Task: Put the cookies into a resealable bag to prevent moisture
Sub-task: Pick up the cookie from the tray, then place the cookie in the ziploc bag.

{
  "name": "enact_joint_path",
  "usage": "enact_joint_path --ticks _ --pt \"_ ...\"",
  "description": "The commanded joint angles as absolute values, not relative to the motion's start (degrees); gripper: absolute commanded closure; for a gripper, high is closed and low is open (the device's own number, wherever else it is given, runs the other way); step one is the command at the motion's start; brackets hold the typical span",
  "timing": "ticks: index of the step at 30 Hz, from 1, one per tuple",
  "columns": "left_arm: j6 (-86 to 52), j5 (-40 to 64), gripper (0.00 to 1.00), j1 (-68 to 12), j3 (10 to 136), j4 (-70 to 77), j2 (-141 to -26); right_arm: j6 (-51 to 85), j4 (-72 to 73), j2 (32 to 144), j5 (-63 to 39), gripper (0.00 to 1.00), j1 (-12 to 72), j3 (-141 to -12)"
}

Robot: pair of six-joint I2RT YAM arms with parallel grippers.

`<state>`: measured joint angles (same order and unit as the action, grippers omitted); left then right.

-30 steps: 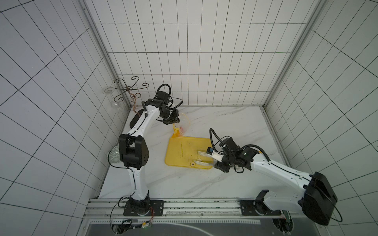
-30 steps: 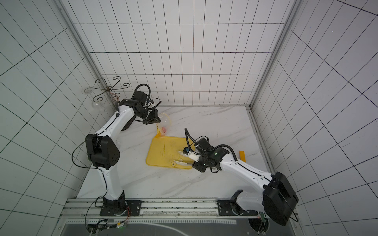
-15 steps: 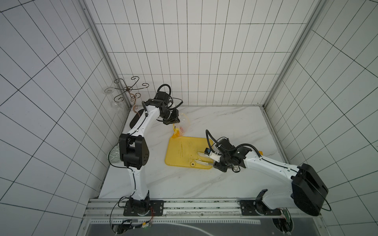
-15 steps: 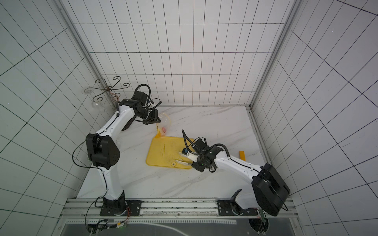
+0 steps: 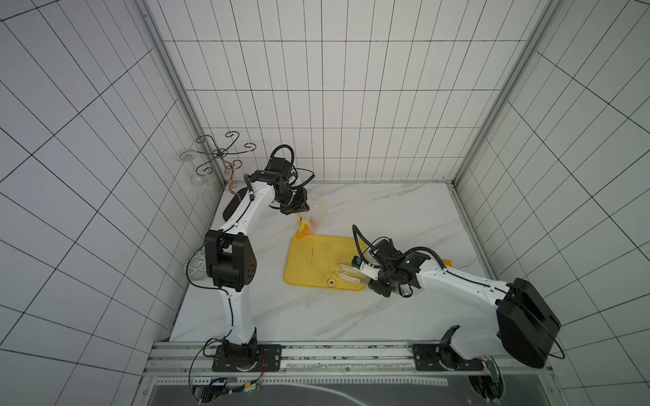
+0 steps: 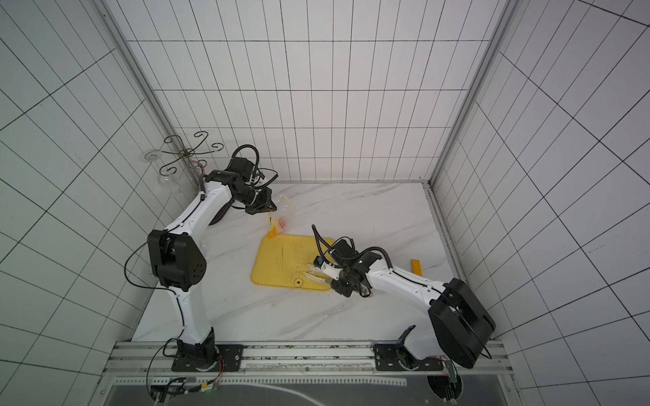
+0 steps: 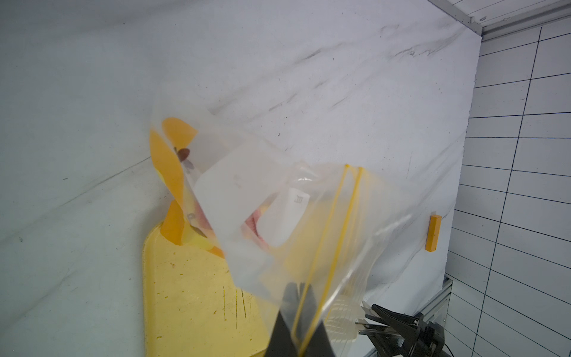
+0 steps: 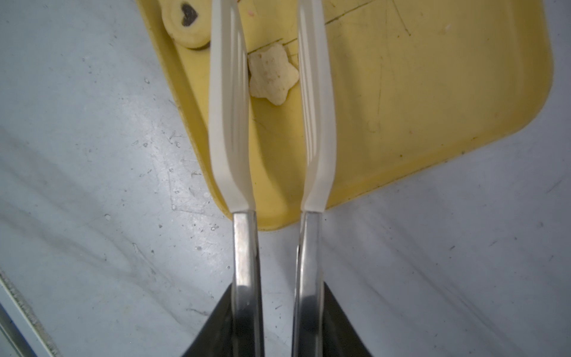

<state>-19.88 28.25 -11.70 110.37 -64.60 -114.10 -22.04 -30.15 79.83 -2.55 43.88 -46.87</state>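
My left gripper (image 5: 299,211) (image 6: 269,210) (image 7: 298,298) is shut on the zip rim of the resealable bag (image 5: 315,210) (image 6: 285,211) (image 7: 278,197). The bag hangs open above the far corner of the yellow tray (image 5: 316,256) (image 6: 281,256) (image 7: 185,293) (image 8: 432,77), with pink cookies (image 7: 254,223) (image 5: 311,222) inside. My right gripper (image 5: 343,275) (image 6: 309,272) (image 8: 267,9) carries long white tong blades, low over the tray's near right part. They stand apart, one on each side of a pale flower-shaped cookie (image 8: 272,77), which lies on the tray. A yellow dark-centred cookie (image 8: 185,18) (image 5: 330,282) (image 6: 299,281) lies just outside them.
An orange block (image 6: 415,268) (image 7: 432,228) lies on the marble by the right wall. A wire glass rack (image 5: 221,158) stands in the back left corner. A patterned round object (image 5: 195,270) sits at the table's left edge behind the left arm.
The right arm has reached a little further over the tray and its blades have drawn closer together round the flower-shaped cookie. The left arm and bag have not moved.
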Motion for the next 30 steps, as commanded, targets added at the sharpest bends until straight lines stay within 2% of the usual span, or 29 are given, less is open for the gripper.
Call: enact_joint_path --ticks 1,11,18,30 --pt "-19.09 27.6 1.0 -12.03 111.12 -65.21 -114.77 -22.5 -31.5 78.83 -1.85 0.62 44.3 -47.89" --pt "-19.27 27.6 1.0 -12.39 111.62 -65.21 -115.31 -21.29 -31.96 74.67 -1.23 0.62 43.31 -51.41" --pt "-19.16 27.69 1.0 -12.74 111.97 -65.21 -115.8 -20.9 -32.88 72.24 -1.66 0.62 40.15 -60.29" --pt "-19.2 28.26 1.0 -13.05 111.71 -65.21 -115.27 -21.53 -27.79 79.68 -5.24 0.62 37.62 -79.74"
